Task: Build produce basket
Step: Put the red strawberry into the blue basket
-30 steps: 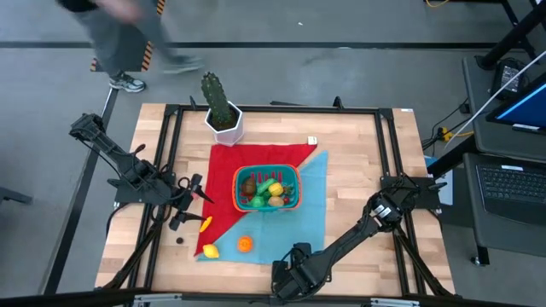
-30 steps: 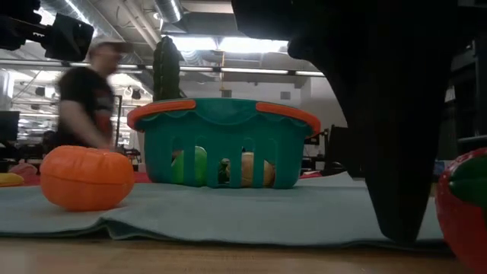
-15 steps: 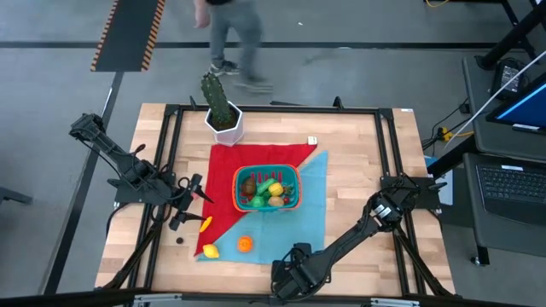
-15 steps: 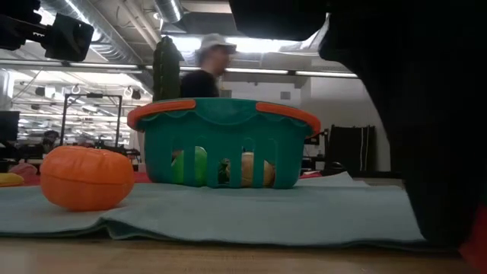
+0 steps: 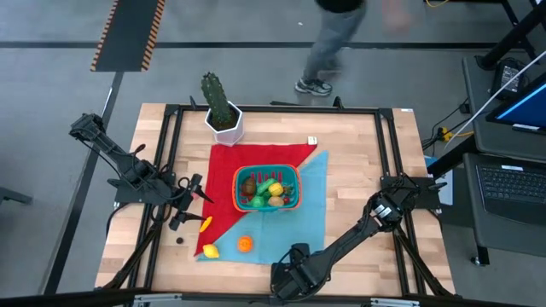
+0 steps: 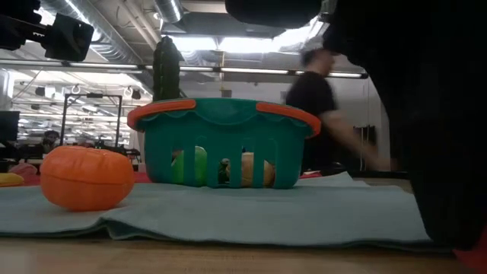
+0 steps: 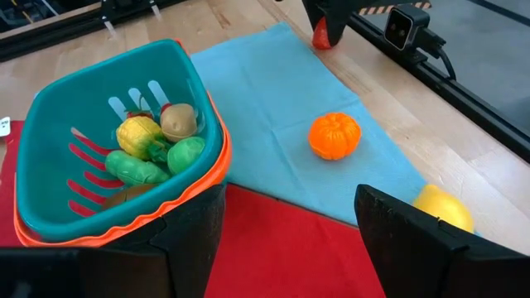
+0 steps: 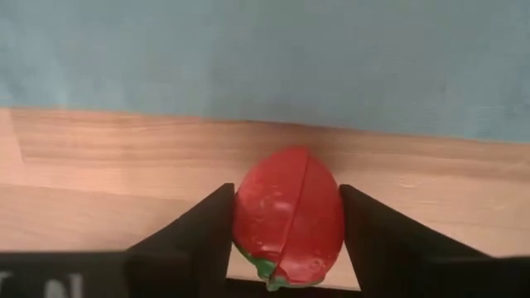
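We see the small rectangular teal plastic basket (image 5: 267, 188) with its orange-red rim standing at the middle of the wooden table (image 5: 367, 162), where a red cloth (image 5: 223, 175) meets a light blue cloth (image 5: 311, 209). Inside it lie several toy produce pieces (image 7: 153, 145): yellow, tan and green. Outside it, on the blue cloth nearer the table's front edge, rests a round orange toy fruit (image 5: 245, 244); a yellow toy lemon (image 5: 209, 251) lies just beside the cloth's corner, and a slim yellow-orange piece (image 5: 205, 224) lies at the red cloth's edge.

The right gripper (image 8: 286, 228) is low at the table's front edge, on bare wood just off the blue cloth. Its two dark fingers (image 8: 203, 228) press against either side of a red toy fruit with a green base (image 8: 288, 217), grasping it.

The left gripper (image 5: 189, 198) waits to the basket's left, its jaws spread and holding nothing.

A green cactus in a white hexagonal pot (image 5: 223, 118) stands behind the red cloth. A person (image 6: 319, 106) walks past beyond the table.
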